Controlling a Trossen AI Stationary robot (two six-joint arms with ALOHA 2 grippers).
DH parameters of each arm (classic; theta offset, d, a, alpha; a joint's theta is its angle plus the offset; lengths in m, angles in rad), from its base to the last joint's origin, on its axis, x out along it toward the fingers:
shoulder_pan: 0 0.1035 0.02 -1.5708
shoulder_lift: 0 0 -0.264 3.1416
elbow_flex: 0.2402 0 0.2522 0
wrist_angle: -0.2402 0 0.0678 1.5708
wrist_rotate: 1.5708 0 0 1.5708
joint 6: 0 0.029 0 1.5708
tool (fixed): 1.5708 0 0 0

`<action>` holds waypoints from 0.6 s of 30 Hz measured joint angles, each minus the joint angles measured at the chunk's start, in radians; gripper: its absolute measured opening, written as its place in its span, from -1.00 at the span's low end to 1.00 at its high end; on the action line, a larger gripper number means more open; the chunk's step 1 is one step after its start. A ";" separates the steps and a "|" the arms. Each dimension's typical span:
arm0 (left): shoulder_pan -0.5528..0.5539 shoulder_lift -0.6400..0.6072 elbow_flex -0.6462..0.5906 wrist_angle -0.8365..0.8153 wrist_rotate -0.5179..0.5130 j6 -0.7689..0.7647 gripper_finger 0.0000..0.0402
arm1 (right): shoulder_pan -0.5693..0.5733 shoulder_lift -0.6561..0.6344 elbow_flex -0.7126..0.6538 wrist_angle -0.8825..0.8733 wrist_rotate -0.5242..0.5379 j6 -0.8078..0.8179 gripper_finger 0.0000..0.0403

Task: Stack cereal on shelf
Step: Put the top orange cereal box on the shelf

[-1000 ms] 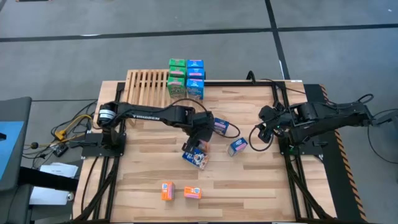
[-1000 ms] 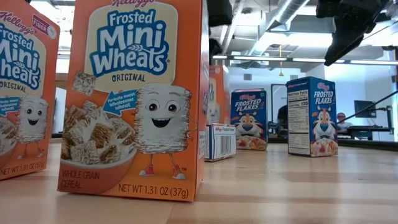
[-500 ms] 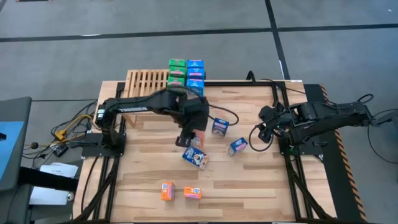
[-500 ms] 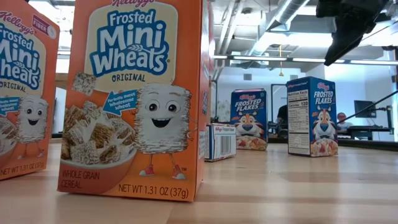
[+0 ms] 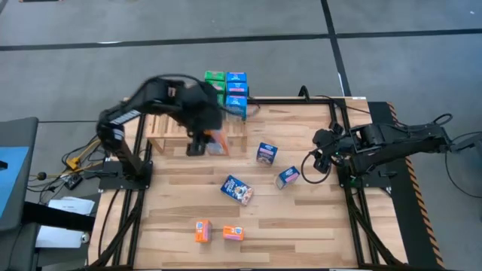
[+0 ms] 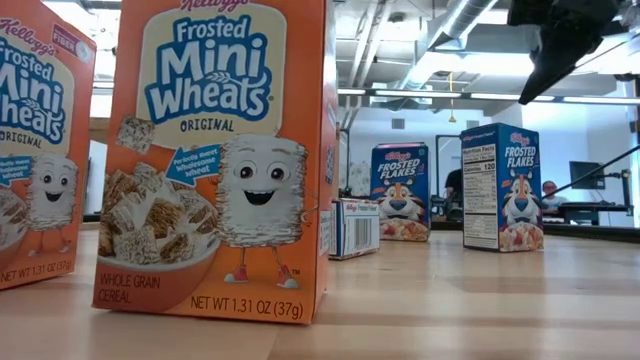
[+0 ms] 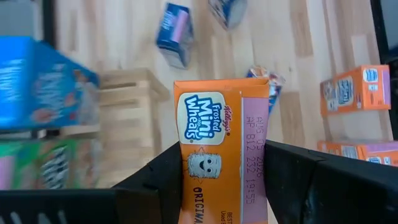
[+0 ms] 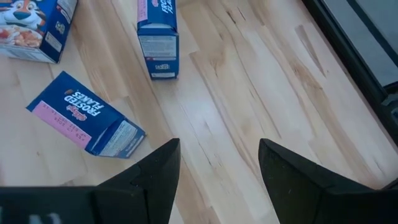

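Note:
My left gripper (image 5: 205, 143) is raised above the table beside the light-wood shelf (image 5: 172, 105), shut on an orange Mini Wheats cereal box (image 7: 221, 137). Green (image 5: 215, 84) and blue (image 5: 236, 92) cereal boxes stand stacked on the shelf's right end. Three blue boxes (image 5: 236, 190) (image 5: 266, 153) (image 5: 288, 177) lie on the table's middle. Two orange boxes (image 5: 202, 230) (image 5: 233, 232) stand near the front edge. My right gripper (image 8: 217, 174) hangs open at the table's right, over bare wood, with nothing between its fingers. My left gripper pinches the orange box's lower part (image 7: 189, 186) between its two fingers (image 7: 163, 180), one on either side. The fingers slant down from above and lie along the box, whose other end sticks out past them. The box is lifted clear of the table.
In the low view two orange boxes (image 6: 215, 160) (image 6: 40, 150) fill the near left, with blue boxes (image 6: 500, 190) (image 6: 400, 192) farther back. Black frame rails (image 5: 354, 188) and cables (image 5: 83, 154) run along both table sides. Bare planks lie between the blue boxes and the orange ones.
My left gripper has risen from the table's middle, carrying the orange box up and toward the far left, toward the shelf. The box is now lifted well clear of the table. The blue box beside it stayed where it lay.

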 joint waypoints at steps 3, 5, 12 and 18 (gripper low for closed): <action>0.050 -0.043 0.001 -0.012 -0.061 0.040 -0.19 | 0.000 0.000 0.000 0.010 0.002 0.000 0.19; 0.088 -0.062 0.000 -0.009 -0.124 0.058 -0.19 | 0.000 0.000 0.000 0.016 0.002 0.001 0.19; 0.238 -0.137 0.000 -0.009 -0.267 0.213 -0.19 | -0.014 0.002 0.000 0.061 0.002 0.009 0.19; 0.406 -0.160 0.000 0.018 -0.300 0.361 -0.19 | -0.078 0.002 0.000 0.060 0.002 0.031 0.19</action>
